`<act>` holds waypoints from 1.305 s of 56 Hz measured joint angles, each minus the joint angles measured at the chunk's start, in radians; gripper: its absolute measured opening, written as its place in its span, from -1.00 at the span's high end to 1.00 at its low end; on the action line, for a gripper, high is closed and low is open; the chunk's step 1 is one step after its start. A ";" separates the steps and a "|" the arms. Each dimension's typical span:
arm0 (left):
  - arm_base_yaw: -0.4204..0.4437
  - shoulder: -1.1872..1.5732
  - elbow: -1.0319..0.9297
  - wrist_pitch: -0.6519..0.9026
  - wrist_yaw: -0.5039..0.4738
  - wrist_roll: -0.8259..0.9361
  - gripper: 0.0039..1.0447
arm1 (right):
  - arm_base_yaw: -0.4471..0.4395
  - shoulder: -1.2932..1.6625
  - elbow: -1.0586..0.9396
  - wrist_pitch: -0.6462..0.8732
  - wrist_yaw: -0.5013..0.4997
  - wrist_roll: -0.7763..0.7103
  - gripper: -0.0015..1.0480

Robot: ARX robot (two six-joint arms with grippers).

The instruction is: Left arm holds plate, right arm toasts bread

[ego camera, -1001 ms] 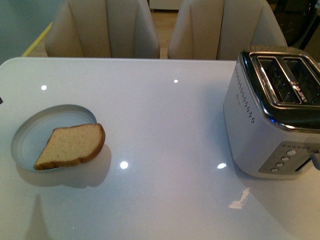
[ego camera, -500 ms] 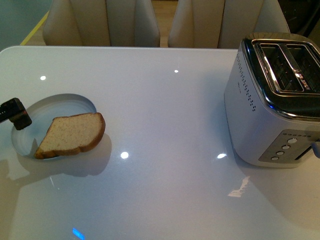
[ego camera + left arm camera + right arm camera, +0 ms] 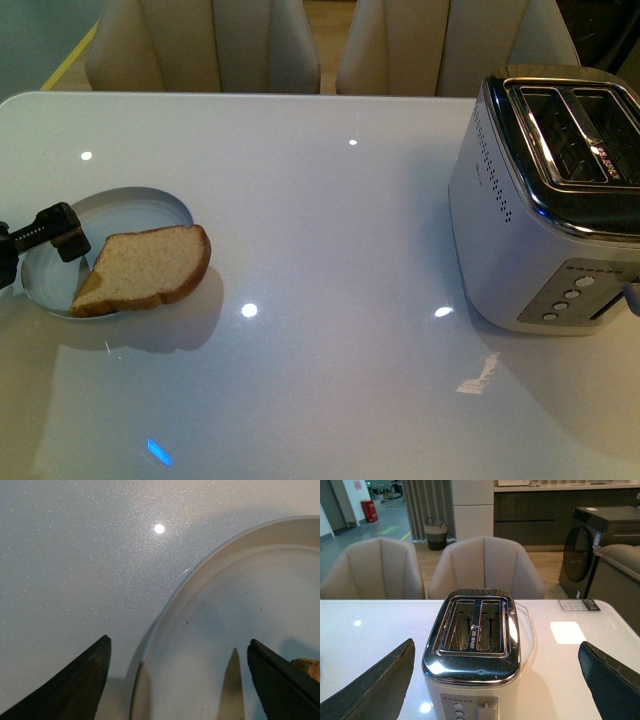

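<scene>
A slice of brown bread [image 3: 145, 268] lies on the pale plate [image 3: 130, 205] at the table's left, its rounded end hanging over the plate's right rim. My left gripper [image 3: 45, 238] reaches in from the left edge, open, over the plate's left side. In the left wrist view the plate's rim [image 3: 165, 610] runs between the dark fingers [image 3: 75, 685], and a corner of the bread [image 3: 307, 666] shows by the other finger. My right gripper [image 3: 495, 680] is open and empty, held apart from the toaster [image 3: 472, 645]; it is out of the front view.
The silver two-slot toaster [image 3: 545, 200] stands at the table's right, slots empty, lever and buttons on its near face. Two beige chairs [image 3: 210, 45] stand behind the white glossy table [image 3: 330, 230]. A small card [image 3: 578, 605] lies on the table beyond the toaster.
My left gripper has come into the front view from the left and moved right over the plate's rim, closer to the bread. Bread, plate and toaster have stayed put.
</scene>
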 joint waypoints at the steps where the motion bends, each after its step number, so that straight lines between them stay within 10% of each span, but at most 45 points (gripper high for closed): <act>1: -0.002 0.001 0.000 0.000 0.001 0.000 -0.36 | 0.000 0.000 0.000 0.000 0.000 0.000 -0.83; 24: -0.017 0.012 0.000 -0.007 0.093 -0.089 0.93 | 0.000 0.000 0.000 0.000 0.000 0.000 -0.83; 73: -0.154 -0.525 -0.149 -0.196 0.200 -0.315 0.95 | 0.000 0.000 0.000 0.000 0.000 0.000 -0.83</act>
